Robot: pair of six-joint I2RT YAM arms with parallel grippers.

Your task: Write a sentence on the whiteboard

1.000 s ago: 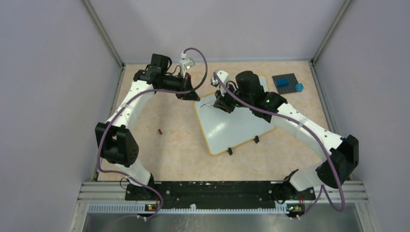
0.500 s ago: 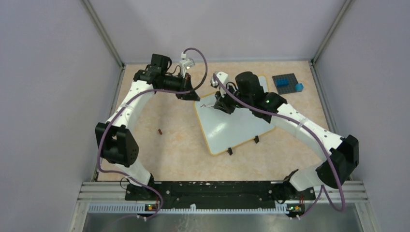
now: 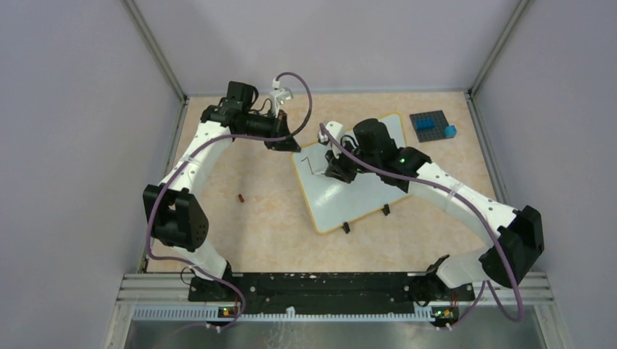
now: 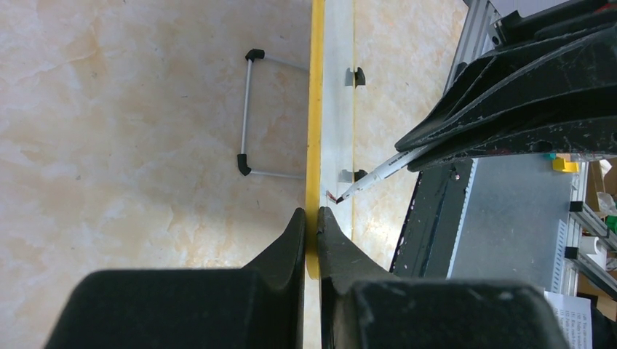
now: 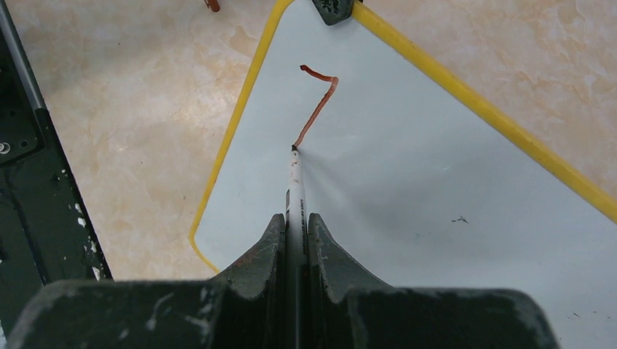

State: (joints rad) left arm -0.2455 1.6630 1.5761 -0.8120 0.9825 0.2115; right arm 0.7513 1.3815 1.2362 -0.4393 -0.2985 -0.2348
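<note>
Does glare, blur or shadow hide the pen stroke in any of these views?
Right wrist: the stroke and the marker tip are sharp; the right gripper, close to the lens, is soft. Top external: even, soft light; the whiteboard has a pale sheen, no blown-out glare, but the stroke looks tiny. Left wrist: the left gripper is dark and slightly blurred, the board's rim crisp.

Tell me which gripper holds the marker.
The right gripper, clamped on the marker with its tip on the whiteboard; the left gripper only pinches the board's yellow edge.
</note>
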